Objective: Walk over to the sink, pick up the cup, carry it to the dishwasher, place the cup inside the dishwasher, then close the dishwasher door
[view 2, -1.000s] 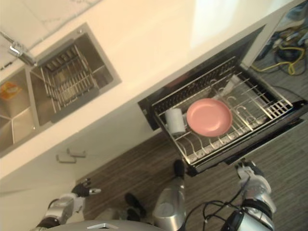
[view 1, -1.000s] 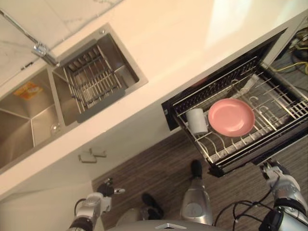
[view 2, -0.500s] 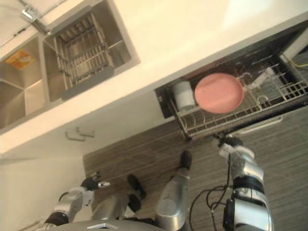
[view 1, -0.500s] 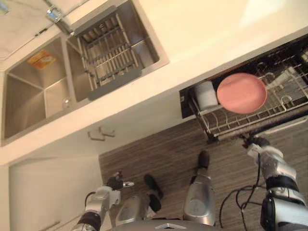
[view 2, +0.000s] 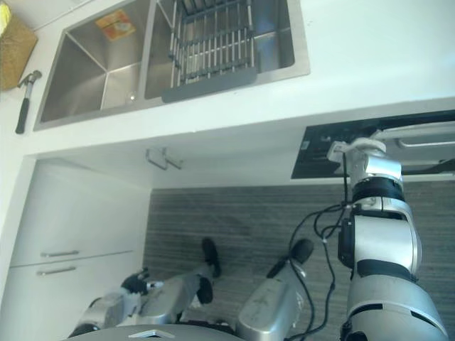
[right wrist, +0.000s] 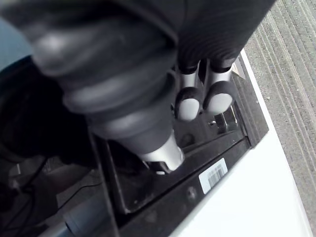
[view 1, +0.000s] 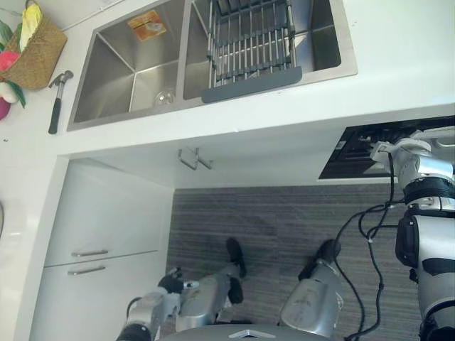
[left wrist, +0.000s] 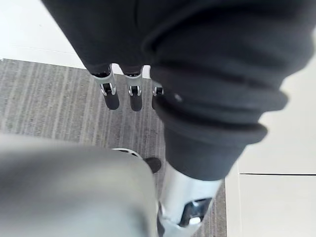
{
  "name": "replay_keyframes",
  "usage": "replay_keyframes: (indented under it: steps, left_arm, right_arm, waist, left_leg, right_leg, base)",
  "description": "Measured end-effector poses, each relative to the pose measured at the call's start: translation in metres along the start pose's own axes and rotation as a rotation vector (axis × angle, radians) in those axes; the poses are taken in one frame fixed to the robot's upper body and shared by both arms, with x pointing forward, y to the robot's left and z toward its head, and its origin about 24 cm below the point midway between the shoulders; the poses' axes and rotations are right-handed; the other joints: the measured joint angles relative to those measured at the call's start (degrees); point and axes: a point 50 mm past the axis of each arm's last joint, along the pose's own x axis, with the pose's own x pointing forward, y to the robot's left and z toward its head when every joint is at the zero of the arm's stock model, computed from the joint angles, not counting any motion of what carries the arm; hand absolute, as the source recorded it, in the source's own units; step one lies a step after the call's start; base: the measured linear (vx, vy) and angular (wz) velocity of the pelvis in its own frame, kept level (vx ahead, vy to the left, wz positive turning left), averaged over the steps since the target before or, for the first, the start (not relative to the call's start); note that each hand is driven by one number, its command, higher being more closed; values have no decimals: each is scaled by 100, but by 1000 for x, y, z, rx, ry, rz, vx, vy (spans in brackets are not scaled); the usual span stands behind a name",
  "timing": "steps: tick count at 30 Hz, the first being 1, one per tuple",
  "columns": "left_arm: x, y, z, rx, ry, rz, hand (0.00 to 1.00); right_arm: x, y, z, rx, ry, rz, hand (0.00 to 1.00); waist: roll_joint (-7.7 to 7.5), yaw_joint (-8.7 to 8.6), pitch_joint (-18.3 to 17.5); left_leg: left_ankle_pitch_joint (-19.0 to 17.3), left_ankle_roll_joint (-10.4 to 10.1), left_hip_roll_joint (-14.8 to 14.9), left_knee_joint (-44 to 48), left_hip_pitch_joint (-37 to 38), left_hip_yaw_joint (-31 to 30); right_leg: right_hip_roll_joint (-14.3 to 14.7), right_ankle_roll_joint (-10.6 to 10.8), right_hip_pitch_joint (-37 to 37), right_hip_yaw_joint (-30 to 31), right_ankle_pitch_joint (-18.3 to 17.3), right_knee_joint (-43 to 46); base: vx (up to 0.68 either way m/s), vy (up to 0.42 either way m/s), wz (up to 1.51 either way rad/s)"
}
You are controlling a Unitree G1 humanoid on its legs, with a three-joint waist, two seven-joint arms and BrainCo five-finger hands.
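Observation:
The dishwasher (view 1: 348, 153) sits under the white counter at the right, showing a narrow dark gap with its door nearly up. My right hand (view 1: 402, 150) rests against the door's upper edge, fingers (right wrist: 188, 102) straight and holding nothing. In the right wrist view the dark dishwasher frame (right wrist: 197, 163) lies just past them. My left hand (view 1: 169, 284) hangs low over the striped floor, its fingers (left wrist: 111, 95) straight and empty.
The double steel sink (view 1: 135, 78) with a wire drain rack (view 1: 249, 35) is at the top. A hammer (view 1: 57, 99) and a woven basket (view 1: 32, 46) lie on the counter at the left. White drawers (view 1: 92, 249) stand below, with a small metal handle (view 1: 193, 158) under the counter.
The camera has swung towards the sink. The rack with the cup and pink plate has gone inside, the door has come nearly up, and my right hand has risen with it.

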Motion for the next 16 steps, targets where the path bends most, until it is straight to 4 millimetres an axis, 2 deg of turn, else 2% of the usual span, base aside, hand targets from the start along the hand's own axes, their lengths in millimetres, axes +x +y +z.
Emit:
replay_keyframes:
  steps: [1, 4, 6, 8, 9, 10, 12, 13, 15, 16]
  left_arm:
    - [0, 0, 0, 6, -13, 1, 0]
    - [0, 0, 1, 20, -23, 3, 0]
    - [0, 0, 1, 19, -24, -3, 0]
    - [-1, 2, 1, 16, -23, -1, 0]
    - [-1, 4, 0, 3, -20, 4, 0]
    - [-1, 5, 0, -2, -19, 5, 0]
    - [-3, 15, -4, -57, -8, 29, 0]
    - [-4, 18, -4, -74, -4, 37, 0]
    - [-6, 29, -6, -158, 8, 60, 0]
    - [-6, 31, -7, -176, 12, 63, 0]
  right_arm:
    - [0, 0, 0, 0, 0, -4, 0]
    - [0, -2, -1, 23, -2, -10, 0]
    - [-2, -6, -9, 74, -30, -7, 0]
    - [-7, -6, -26, 153, -102, 25, 0]
    - [-14, 2, -52, 238, -139, 63, 0]
    - [-16, 4, -59, 253, -138, 68, 0]
    - [-35, 15, -141, 353, -4, 66, 0]
    - [-42, 17, -165, 372, 52, 52, 0]
    - [-84, 9, -257, 460, 288, -58, 0]
    - [-96, 5, -276, 479, 342, -94, 0]
  waist:
    - [0, 3, 0]
    - [-4, 4, 3]
    - [-18, 52, 4]
    - [-64, 84, -6]
    - [-137, 40, -16]
    - [-161, 29, -17]
    - [-498, -24, -208]
    - [-593, -32, -285]
    - [-951, -92, -587]
    - [-1020, -105, -650]
  left_leg:
    - [6, 0, 9, 0, -3, -1]
    - [9, 0, 43, -1, 7, 29]
    - [7, 3, 99, -1, 37, 67]
    - [3, 7, 195, 13, 52, 169]
    - [-15, -11, 297, 31, 110, 191]
    - [-23, -16, 317, 31, 139, 198]
    - [-98, -76, 451, 32, 339, 298]
    - [-116, -80, 480, 32, 383, 327]
    - [-221, -107, 579, 32, 583, 391]
    - [-249, -114, 590, 32, 639, 416]
  right_leg:
    - [6, -1, 0, 9, -3, 3]
    - [60, -9, 5, 37, 5, -37]
    - [151, -16, 27, 83, 13, -113]
    - [308, -64, 52, 113, 48, -296]
    - [488, -87, 203, 85, 114, -515]
    - [523, -84, 242, 86, 123, -557]
    - [727, -65, 479, 101, 153, -790]
    - [783, -54, 538, 113, 162, -855]
    - [962, -31, 829, 110, 238, -1202]
    - [1014, -26, 905, 114, 265, -1285]
  base:
    - [0, 0, 0]
    - [-1, -10, -5]
    - [7, -24, -13]
    - [45, -42, -19]
    - [73, -49, -17]
    - [113, -62, -18]
    - [125, -54, -22]
    - [153, -45, -23]
    - [168, -29, -18]
    - [105, -17, -11]
